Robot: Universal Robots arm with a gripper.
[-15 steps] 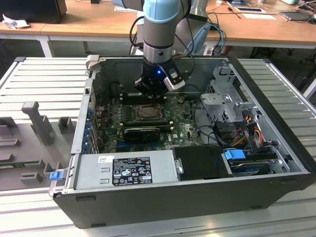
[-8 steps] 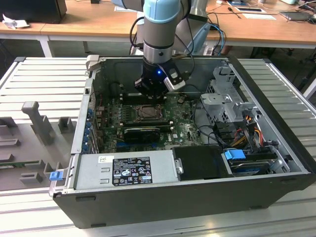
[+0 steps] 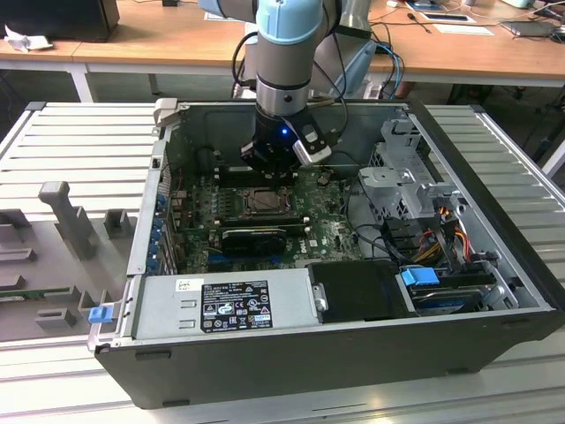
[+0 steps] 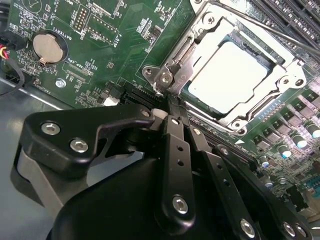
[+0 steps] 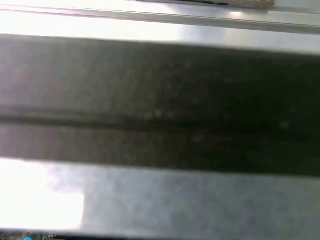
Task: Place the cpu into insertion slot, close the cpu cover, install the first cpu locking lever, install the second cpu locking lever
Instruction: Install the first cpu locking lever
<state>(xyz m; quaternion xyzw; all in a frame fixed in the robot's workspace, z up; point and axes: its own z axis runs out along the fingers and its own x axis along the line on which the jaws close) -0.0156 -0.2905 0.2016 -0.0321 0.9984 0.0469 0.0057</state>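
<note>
Even bright room light in the exterior view, glare whitening the cpu (image 4: 227,75) in the second wrist view, first wrist view blurred, overexposed pale bands.

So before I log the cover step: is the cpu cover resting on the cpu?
Cannot tell. In the second wrist view the cpu cover lies down, framing the cpu, but no contact or gap shows plainly.

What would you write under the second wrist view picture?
Black fingers close by the cpu cover, which lies flat over the cpu.
</note>
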